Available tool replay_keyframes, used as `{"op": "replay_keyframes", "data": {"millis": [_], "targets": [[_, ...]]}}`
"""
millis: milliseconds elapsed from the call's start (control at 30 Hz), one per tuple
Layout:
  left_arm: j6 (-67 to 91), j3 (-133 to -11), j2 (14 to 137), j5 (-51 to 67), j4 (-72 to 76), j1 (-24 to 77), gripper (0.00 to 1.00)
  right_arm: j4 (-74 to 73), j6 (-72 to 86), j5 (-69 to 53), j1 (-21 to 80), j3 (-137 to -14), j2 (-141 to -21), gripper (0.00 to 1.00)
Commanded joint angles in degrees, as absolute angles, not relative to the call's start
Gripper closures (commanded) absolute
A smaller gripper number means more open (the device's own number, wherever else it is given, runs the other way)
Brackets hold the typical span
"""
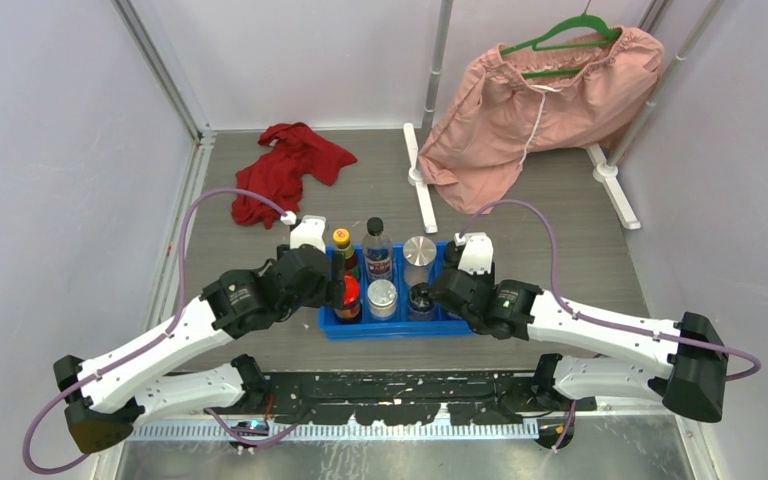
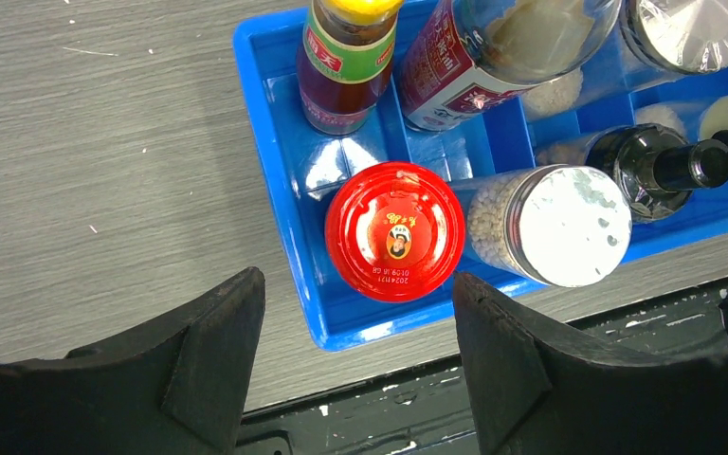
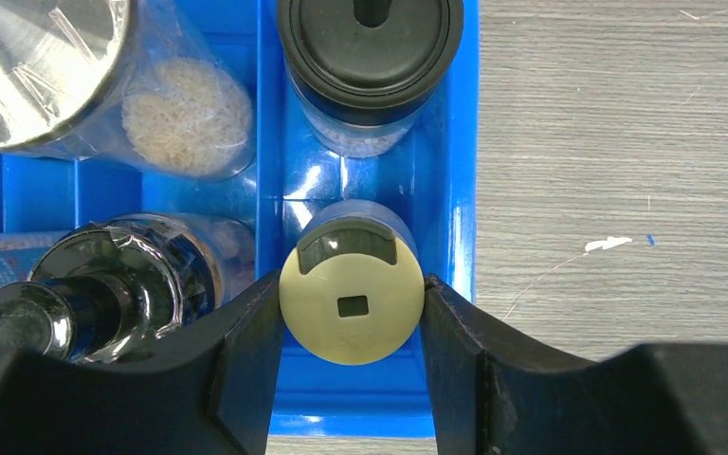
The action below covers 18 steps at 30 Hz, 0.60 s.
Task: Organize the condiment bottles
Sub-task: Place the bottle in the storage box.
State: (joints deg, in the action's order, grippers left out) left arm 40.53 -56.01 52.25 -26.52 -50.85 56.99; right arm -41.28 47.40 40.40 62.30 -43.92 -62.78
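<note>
Two grippers work at opposite ends of one tray. The right gripper [image 3: 351, 284] is closed on a beige-capped bottle [image 3: 352, 318], with a finger pressed against each side of the round cap. That bottle sits in the corner compartment at the right end of the blue tray [image 3: 463, 171]. Whether its base rests on the tray floor is hidden. Next to it along the same end wall stands a black-lidded jar [image 3: 370, 57].

The left gripper [image 2: 358, 282] has its jaws spread wide and grips nothing. Just beyond its fingertips is a red-capped jar [image 2: 395, 230], standing in the corner compartment at the tray's left end and touching neither finger. A jar with a silver lid [image 2: 569, 223], filled with pale granules, stands just beside the red-capped jar. After that comes a dark bottle with a black cap [image 2: 659, 169]. In the far row are a yellow-capped bottle [image 2: 349, 57], a clear bottle with a red label [image 2: 493, 47] and another silver-lidded jar [image 2: 692, 28].

The tray lies on a grey wood-grain table [image 1: 560, 230]. Well behind it are a crumpled red cloth [image 1: 290, 165] and a pink garment [image 1: 540, 110] on a green hanger.
</note>
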Motion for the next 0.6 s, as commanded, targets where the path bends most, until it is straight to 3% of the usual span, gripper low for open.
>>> {"op": "replay_keyframes", "data": {"millis": [0,567], "targets": [[41.52,-55.71,51.2,-27.33,-49.48,57.22,0.27,-38.55,49.11,42.02,62.58,-43.83,-62.71,0.65],[41.15,-56.14,50.95,-27.69,-50.01,57.18,0.27,-36.62,49.66,40.84,62.64,-42.51,-64.08,0.65]]}}
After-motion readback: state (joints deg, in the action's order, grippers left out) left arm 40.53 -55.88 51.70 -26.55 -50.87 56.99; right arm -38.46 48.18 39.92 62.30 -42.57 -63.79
